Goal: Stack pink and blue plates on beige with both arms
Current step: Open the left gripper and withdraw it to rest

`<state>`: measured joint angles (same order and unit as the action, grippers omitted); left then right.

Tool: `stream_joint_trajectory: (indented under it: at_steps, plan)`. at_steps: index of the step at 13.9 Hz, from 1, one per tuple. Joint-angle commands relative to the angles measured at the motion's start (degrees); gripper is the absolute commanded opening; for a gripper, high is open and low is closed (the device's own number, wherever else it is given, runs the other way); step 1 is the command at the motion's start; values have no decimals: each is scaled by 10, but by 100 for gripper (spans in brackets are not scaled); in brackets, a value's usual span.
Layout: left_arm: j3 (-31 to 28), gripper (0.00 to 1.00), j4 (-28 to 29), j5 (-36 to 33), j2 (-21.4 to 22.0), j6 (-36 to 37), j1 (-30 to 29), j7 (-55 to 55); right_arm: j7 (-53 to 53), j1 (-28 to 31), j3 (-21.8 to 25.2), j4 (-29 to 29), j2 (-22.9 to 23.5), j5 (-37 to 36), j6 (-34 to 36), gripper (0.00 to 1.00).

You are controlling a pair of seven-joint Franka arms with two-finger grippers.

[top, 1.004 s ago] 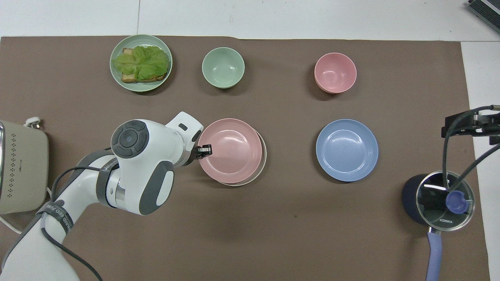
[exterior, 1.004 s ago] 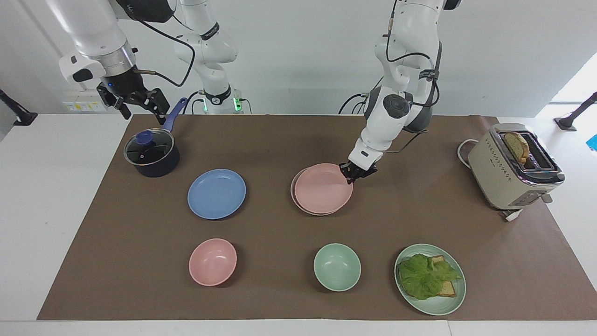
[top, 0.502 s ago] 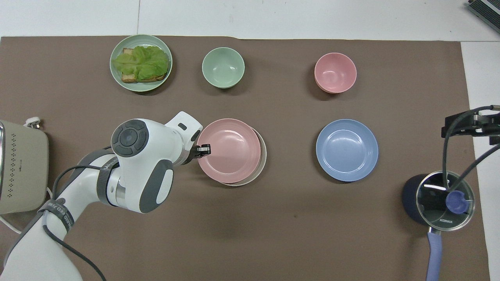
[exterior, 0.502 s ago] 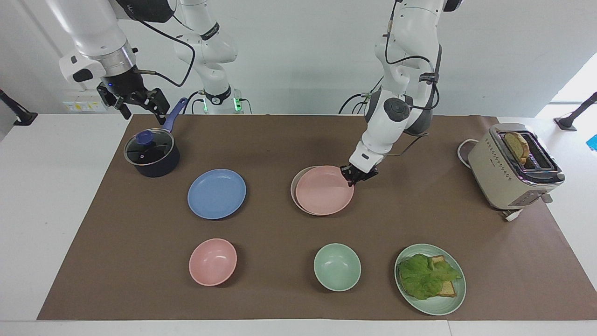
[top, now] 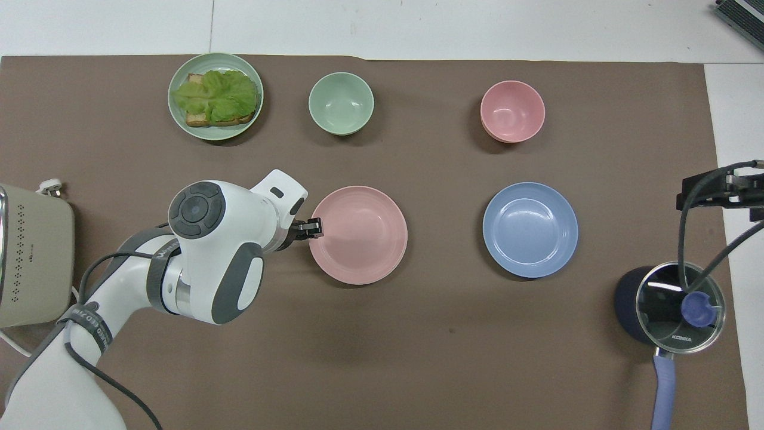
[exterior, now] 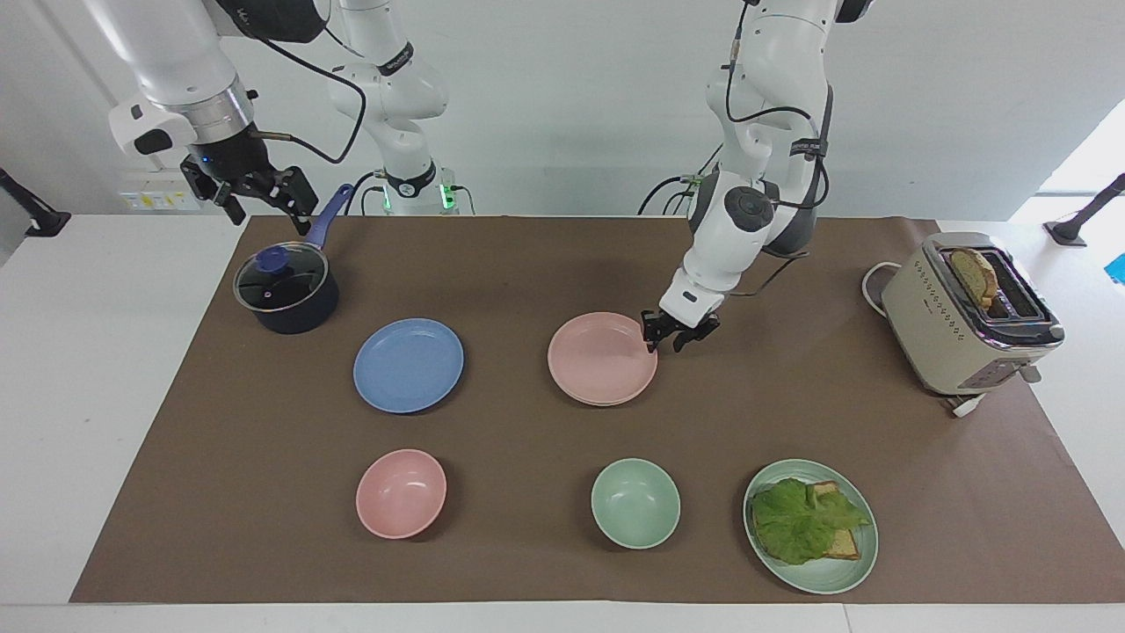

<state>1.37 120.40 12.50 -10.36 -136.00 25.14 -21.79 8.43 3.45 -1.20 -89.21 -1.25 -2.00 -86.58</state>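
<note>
The pink plate (exterior: 603, 358) was seen resting squarely on the beige plate, of which only a thin rim edge (exterior: 606, 403) showed beneath. The left gripper (exterior: 678, 334) was held just beside the pink rim with its fingers spread and nothing between them, apparently for release. The blue plate (exterior: 409, 364) lay alone toward the right arm's end, not yet stacked. The right gripper (exterior: 250, 195), jaws spread and empty, was kept waiting above the lidded saucepan (exterior: 286, 288).

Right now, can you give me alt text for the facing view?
The pink plate lies stacked on the beige plate at mid-table, with the left end effector open at its rim. The blue plate lies alone beside them, toward the right arm's end, where the right end effector hangs open above a lidded saucepan.
</note>
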Motion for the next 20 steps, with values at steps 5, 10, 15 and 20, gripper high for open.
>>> stream_joint_trajectory:
  at_steps: [5,10,15,20]
  plan:
    - [-22,100,-76,-98,57,169,-87,66,-10,7,-2,-17,-12,0,-12,100]
    - [-23,100,-84,-98,111,237,-165,182,-9,7,-2,-25,-16,0,-13,100]
    - [-24,100,-133,-100,120,310,-215,255,-35,23,-2,-36,-18,0,-52,100]
    - [-23,100,-207,-123,120,389,-223,255,-38,20,-3,-72,-18,3,-75,100]
